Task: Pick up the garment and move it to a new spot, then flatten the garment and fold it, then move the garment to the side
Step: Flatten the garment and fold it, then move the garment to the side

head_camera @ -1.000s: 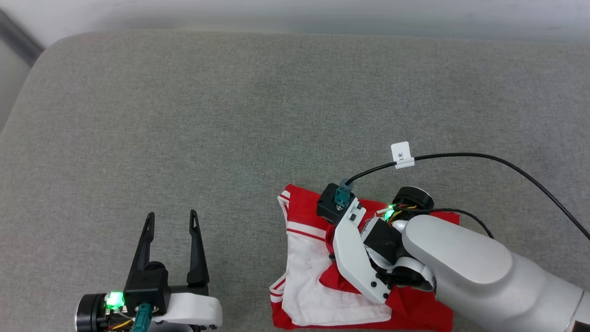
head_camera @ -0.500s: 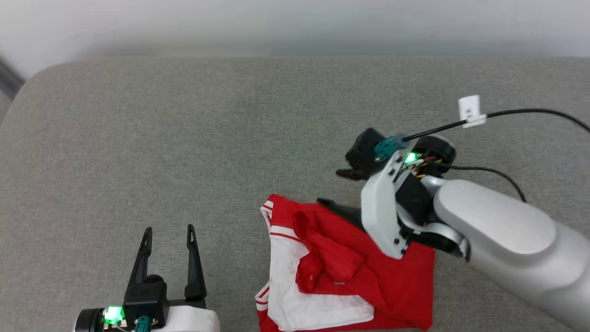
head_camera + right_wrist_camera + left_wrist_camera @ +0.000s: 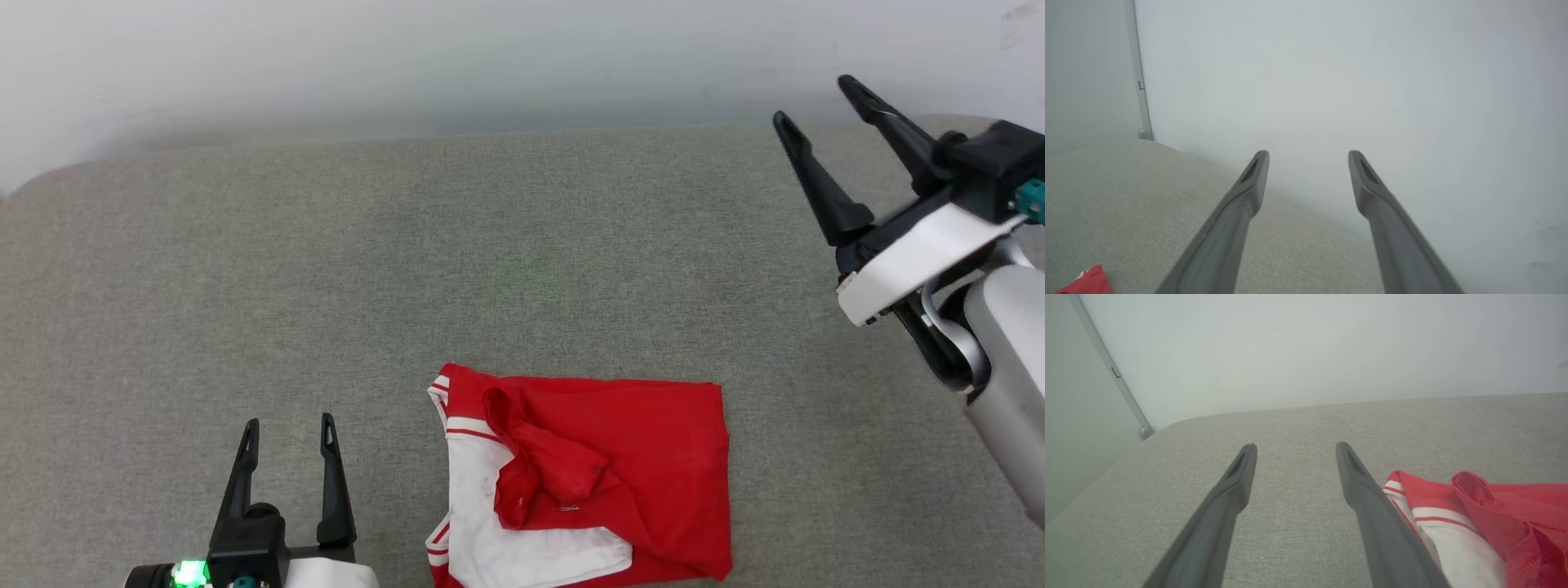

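Note:
The garment [image 3: 604, 474] lies folded into a rough red rectangle near the front edge of the grey cushion, a white sleeve with red trim on its left side and a bunched red fold on top. My left gripper [image 3: 289, 426] stands open at the lower left, empty, a short way left of the garment [image 3: 1457, 514]. High at the far right, well above and away from the cloth, my right gripper [image 3: 812, 100] is open and empty, pointing toward the wall. A red corner of the garment [image 3: 1088, 281] shows at the lower left of the right wrist view.
The grey fabric cushion [image 3: 326, 269] stretches wide to the left and behind the garment. A pale wall [image 3: 490, 65] runs along its far edge. A wall corner strip [image 3: 1110, 371] stands at the far left.
My right gripper let go of the garment, opened, and rose up and away to the far right. The garment now lies uncovered. The head camera tilted, shifting the whole picture.

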